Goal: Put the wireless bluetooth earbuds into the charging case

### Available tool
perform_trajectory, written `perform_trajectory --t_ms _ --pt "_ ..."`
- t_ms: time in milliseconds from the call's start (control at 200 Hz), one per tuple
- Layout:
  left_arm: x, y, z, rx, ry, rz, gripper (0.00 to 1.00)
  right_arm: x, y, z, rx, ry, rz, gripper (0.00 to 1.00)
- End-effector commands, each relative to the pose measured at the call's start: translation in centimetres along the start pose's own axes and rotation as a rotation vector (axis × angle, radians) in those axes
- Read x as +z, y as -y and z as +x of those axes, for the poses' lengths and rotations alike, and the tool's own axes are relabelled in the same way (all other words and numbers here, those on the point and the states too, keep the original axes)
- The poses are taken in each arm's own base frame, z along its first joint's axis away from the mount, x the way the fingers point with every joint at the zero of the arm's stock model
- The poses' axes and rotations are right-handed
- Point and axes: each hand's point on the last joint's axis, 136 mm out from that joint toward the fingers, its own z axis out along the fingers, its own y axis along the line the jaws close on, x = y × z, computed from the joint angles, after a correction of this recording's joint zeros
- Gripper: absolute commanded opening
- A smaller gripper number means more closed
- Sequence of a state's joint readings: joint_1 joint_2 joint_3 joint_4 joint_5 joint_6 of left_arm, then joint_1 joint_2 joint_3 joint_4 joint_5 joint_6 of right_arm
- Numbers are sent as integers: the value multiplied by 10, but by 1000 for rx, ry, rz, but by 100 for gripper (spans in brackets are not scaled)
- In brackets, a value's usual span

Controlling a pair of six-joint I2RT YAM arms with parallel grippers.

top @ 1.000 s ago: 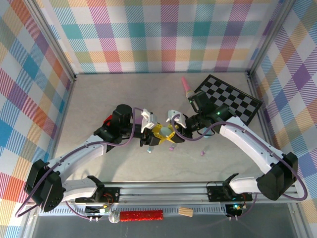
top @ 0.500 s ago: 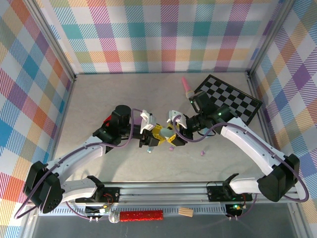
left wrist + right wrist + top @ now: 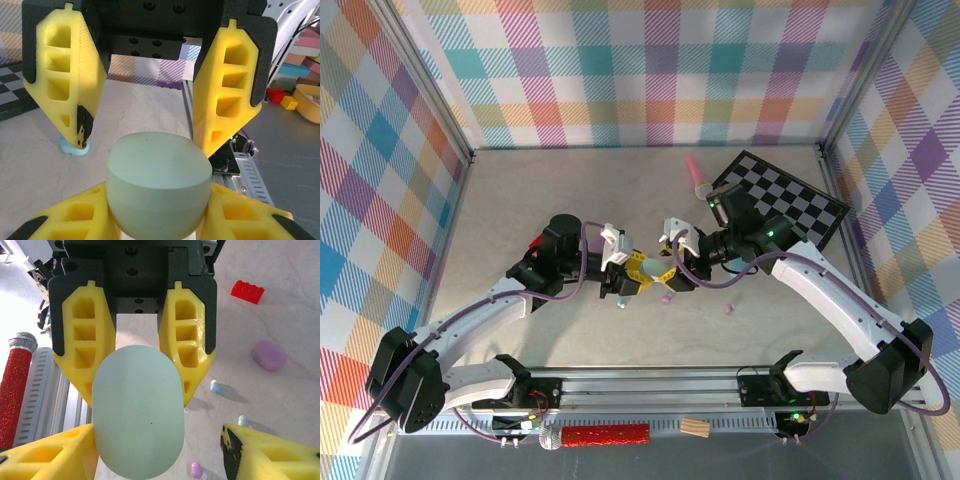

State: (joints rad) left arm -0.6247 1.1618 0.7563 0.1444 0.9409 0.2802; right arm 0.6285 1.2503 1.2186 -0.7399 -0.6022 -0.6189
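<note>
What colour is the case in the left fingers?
The charging case is pale mint green, clearest in the right wrist view.

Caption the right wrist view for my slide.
Mint charging case clamped between the left fingers, right fingers spread open.

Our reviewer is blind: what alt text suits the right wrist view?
A mint charging case sits centre, clamped by the left gripper facing the camera; the right gripper stands open around it. Tiny earbuds lie on the table.

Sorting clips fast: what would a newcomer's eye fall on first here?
The mint charging case at mid-table, clamped in the left gripper while the right gripper faces it, open. Next, tiny earbuds lying loose on the table nearby, and the checkerboard at the far right.
</note>
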Motion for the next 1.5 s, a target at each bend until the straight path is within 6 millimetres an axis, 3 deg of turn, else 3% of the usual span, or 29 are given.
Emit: perform_trajectory --t_ms 0,400,895,1080,1240,1325,1495 --pt "-4 12 -8 45 38 48 35 -13 17 -6 15 39 93 64" --pt "-4 8 -10 38 74 44 36 -29 29 -21 85 133 140 63" --pt "-8 1 -18 36 141 8 36 -49 20 -50 93 279 147 65" --pt "-13 -6 -23 32 200 -19 36 -78 46 -62 269 456 273 66" --pt "-20 -17 -30 33 264 -55 37 -95 88 -33 576 556 378 64" --pt "-25 -23 -33 28 289 -68 36 -83 108 -3 773 538 413 62" --pt "-35 -30 -42 27 334 -90 36 -40 123 60 1069 371 409 60"
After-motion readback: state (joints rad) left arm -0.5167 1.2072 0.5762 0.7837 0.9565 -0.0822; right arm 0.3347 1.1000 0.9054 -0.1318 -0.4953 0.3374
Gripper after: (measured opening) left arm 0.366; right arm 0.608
